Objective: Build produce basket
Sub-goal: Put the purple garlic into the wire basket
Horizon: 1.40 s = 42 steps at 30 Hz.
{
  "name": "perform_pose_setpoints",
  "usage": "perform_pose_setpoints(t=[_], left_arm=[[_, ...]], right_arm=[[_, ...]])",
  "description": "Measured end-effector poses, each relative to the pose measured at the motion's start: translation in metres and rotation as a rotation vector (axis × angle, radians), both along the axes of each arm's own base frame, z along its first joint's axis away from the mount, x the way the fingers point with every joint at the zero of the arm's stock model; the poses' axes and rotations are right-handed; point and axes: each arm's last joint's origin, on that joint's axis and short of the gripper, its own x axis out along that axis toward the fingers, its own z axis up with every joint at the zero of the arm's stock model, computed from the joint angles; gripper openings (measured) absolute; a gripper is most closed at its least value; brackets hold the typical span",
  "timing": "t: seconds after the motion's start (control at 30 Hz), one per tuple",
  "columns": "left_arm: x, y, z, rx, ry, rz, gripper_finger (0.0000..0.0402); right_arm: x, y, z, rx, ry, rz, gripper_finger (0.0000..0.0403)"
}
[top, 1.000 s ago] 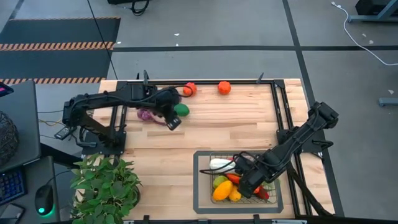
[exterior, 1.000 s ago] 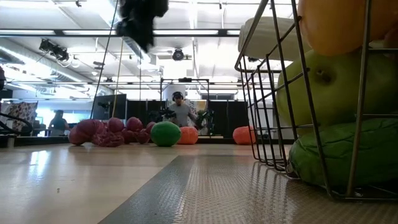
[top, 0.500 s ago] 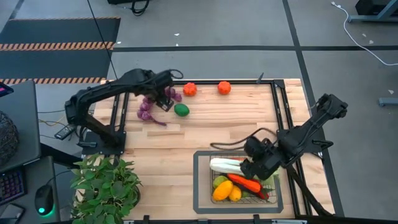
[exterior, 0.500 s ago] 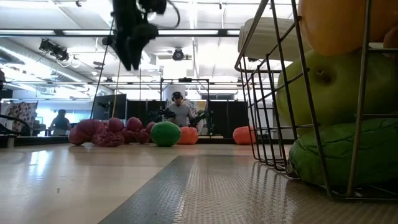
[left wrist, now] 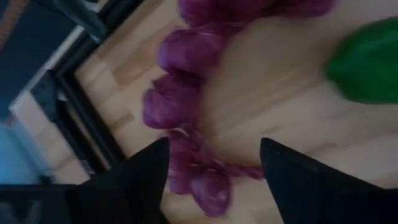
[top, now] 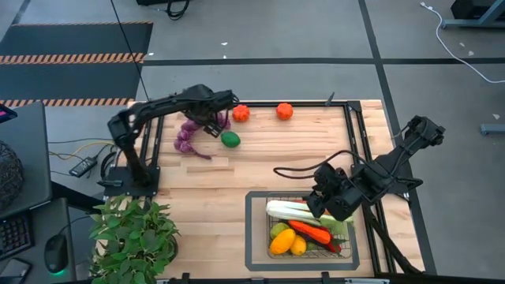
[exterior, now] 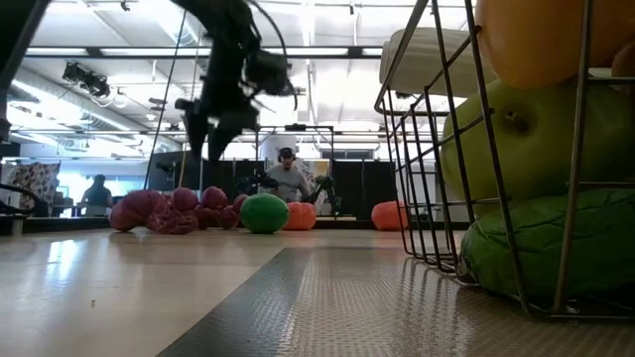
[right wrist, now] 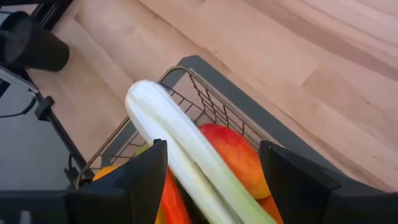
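The basket point(top: 256, 237) is set near the table's front edge, right of centre. In it a white-and-green leek point(top: 288, 211) is laid across the top, its long axis running left to right with the white end leftward; beneath it lie a red pepper point(top: 309, 232), a yellow-orange piece point(top: 282, 241) and a lemon point(top: 298, 247). The right gripper point(top: 318, 204) is held just above the leek, fingers spread and empty. At the table's far left, the left gripper point(top: 213, 126) is poised over the string of purple onions point(top: 188, 136), fingers parted, nothing grasped. A lime point(top: 230, 140) and two tomatoes point(top: 241, 113) are seen nearby.
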Motion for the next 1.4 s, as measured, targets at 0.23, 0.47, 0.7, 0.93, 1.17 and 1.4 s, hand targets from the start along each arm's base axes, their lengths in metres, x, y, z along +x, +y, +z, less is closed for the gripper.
perform_pose_setpoints(t=[0.23,0.47,0.7,0.93,1.17,1.4], left_arm=[[-0.005,0.033,-0.035,-0.091,0.143,-0.045,0.0302],[-0.016,0.063,-0.050,-0.127,0.116,-0.031,0.0314],[-0.022,0.081,-0.066,-0.220,0.046,-0.012,0.0314],[-0.017,0.081,-0.088,-0.378,0.016,-0.057,0.0314],[-0.010,0.079,-0.101,-0.406,0.036,-0.114,0.0314],[-0.006,0.077,-0.104,-0.402,0.032,-0.140,0.0300]], right_arm=[[0.003,-0.010,-0.001,-0.010,0.028,-0.036,0.0259],[0.008,-0.019,-0.001,-0.006,0.037,-0.071,0.0259],[0.010,-0.024,-0.002,0.002,0.053,-0.088,0.0259],[0.009,-0.024,-0.002,0.020,0.069,-0.079,0.0259],[0.009,-0.023,-0.002,0.037,0.080,-0.075,0.0259],[0.009,-0.023,-0.002,0.047,0.085,-0.073,0.0259]])
